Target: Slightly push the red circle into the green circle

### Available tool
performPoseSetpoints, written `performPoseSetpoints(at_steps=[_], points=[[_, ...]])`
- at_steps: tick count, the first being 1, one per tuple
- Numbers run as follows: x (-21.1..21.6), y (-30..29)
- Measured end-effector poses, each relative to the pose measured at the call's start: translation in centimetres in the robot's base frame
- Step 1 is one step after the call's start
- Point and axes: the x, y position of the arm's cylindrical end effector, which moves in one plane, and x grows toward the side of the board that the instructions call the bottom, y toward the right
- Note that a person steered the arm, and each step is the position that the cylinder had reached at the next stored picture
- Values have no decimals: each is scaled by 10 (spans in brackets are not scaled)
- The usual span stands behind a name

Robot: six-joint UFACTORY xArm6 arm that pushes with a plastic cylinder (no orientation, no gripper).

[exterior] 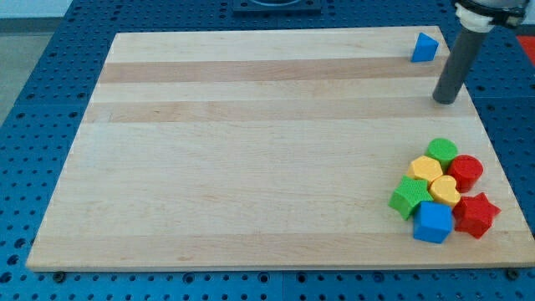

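Note:
The red circle point(466, 171) lies near the view's right edge of the wooden board point(251, 150), touching the green circle point(442, 151) just up and to its left. My tip point(445, 100) stands on the board above both, about 60 px up from the green circle and apart from every block. Both circles belong to a tight cluster at the lower right.
The cluster also holds a yellow hexagon point(425, 169), a yellow heart point(444, 191), a green block point(409, 197), a blue cube point(433, 222) and a red star point(476, 215). A blue triangle point(425, 48) sits alone at the top right corner.

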Motion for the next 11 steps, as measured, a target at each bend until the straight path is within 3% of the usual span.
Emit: performPoseSetpoints(at_steps=[3,7,11], points=[[41,21],[143,26],[168,21]])
